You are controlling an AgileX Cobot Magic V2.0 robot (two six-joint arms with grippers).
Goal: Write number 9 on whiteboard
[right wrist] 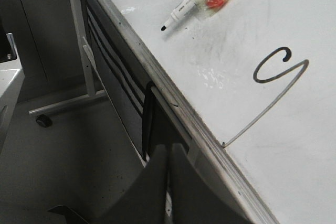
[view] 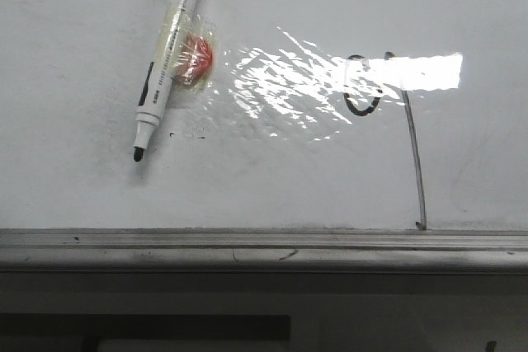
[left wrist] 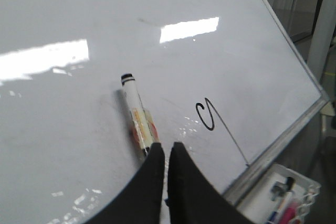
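Sitting near left fingers (left wrist: pixel 167 153): number 9 (left wrist: pixel 206 116) on whiteboard (left wrist: pixel 63 124); fingers closed.

Glare on the whiteboard (view: pixel 74 195) only grazes the number 9 (view: pixel 363 96); we can see its loop is open. The left gripper (left wrist: pixel 167 153) hides the marker (left wrist: pixel 137 121) tip. Tray (left wrist: pixel 310 187) contents by the board's corner are markers.

Grey floor (right wrist: pixel 63 156); wheeled white stand frame (right wrist: pixel 79 51) with black castor (right wrist: pixel 43 120); white tray of markers (left wrist: pixel 286 195); bright ceiling-light reflections.
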